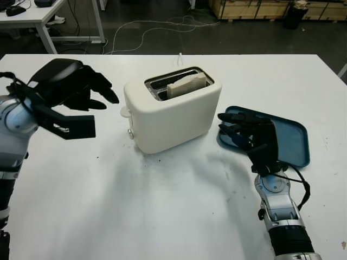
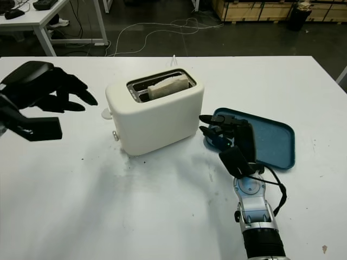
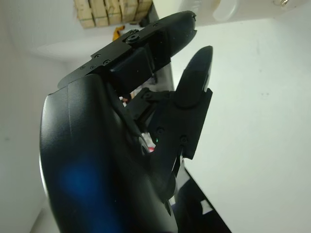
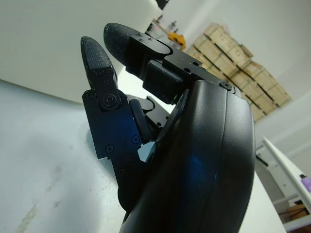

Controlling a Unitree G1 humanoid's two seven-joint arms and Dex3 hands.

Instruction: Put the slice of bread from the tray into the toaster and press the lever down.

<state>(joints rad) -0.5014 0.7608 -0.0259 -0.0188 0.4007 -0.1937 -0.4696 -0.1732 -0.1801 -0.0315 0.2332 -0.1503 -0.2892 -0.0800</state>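
The slice of bread (image 1: 186,85) sits in the toaster (image 1: 172,111), standing in the nearer slot with its top edge above the rim — it is off the tray. Take the toaster as your landmark: it stands on the white table (image 1: 162,206), turned at an angle, with its lever (image 1: 126,112) poking out of the end face toward the left hand. A small knob (image 1: 130,134) shows below the lever on that same end. A white cord (image 1: 179,56) leaves the toaster's far side and runs off the table to the floor. The blue tray (image 1: 290,142) lies just beside the toaster's other end, on the right-hand side, with nothing lying on its bare surface.

Your left hand (image 1: 81,92) hangs in the air beside the toaster's lever end, apart from it, fingertips pointing at the toaster near the level of its top. It holds nothing and is open; the lever lies a little lower than the fingertips. Nothing stands between that hand and the lever.

Your right hand (image 1: 246,134) is over the near corner of the tray, close to the toaster's side wall — fingers pointing toward the toaster but not touching it. It too is open and holds nothing.
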